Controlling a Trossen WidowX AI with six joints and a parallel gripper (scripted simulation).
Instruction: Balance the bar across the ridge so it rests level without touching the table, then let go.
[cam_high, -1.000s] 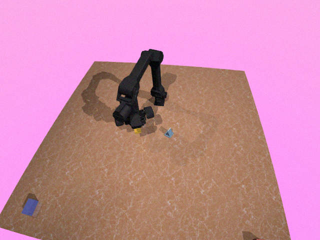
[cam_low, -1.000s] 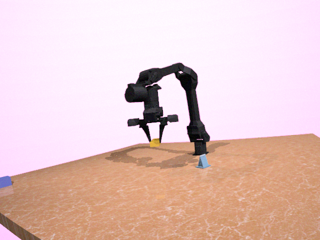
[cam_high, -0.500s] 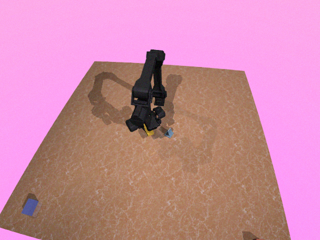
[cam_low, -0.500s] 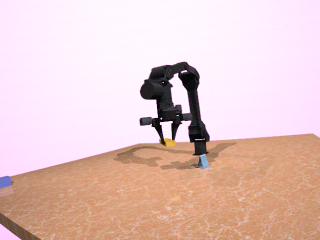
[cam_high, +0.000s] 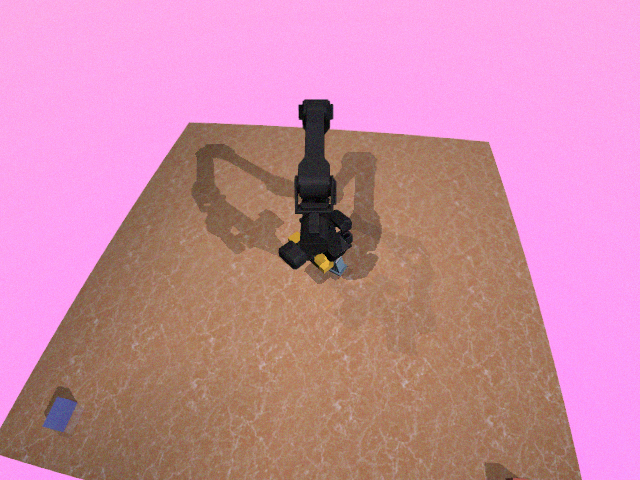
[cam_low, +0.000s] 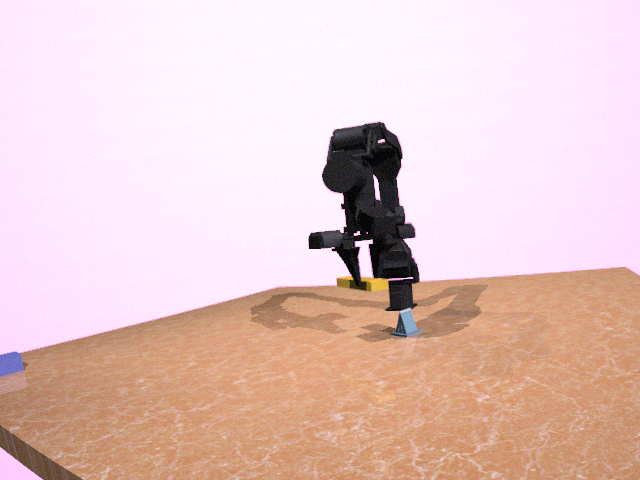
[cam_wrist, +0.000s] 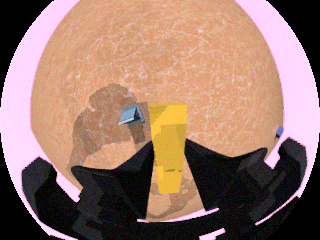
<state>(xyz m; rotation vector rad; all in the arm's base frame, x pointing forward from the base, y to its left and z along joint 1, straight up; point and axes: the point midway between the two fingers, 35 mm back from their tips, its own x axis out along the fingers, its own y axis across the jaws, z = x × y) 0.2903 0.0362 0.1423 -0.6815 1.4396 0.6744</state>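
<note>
Clamped between the pincer fingers is the yellow bar, so the pincer is closed on it and stands fairly narrow around its width. From the wrist view the bar is seen running lengthwise out from between the two dark fingers, gripped near its middle, with one part reaching forward beyond the fingertips. In the exterior view the bar is seen held roughly level, its underside above the brown table, and one pointed finger is seen coming down onto it from above; the second finger cannot be made out clearly against the arm.

Relative to the blue ridge, the bar is held higher and just beside it, not over its peak. In the wrist view the ridge is seen to one side of the bar's far half, close to its long edge but apart from it. From the top view one yellow end is seen sticking out under the pincer body right beside the ridge, and a smaller yellow bit shows at the other side of the pincer. Whether any contact is made between bar and ridge cannot be told from that view.

Well away from the ridge, a blue block lies near a corner of the table.
</note>
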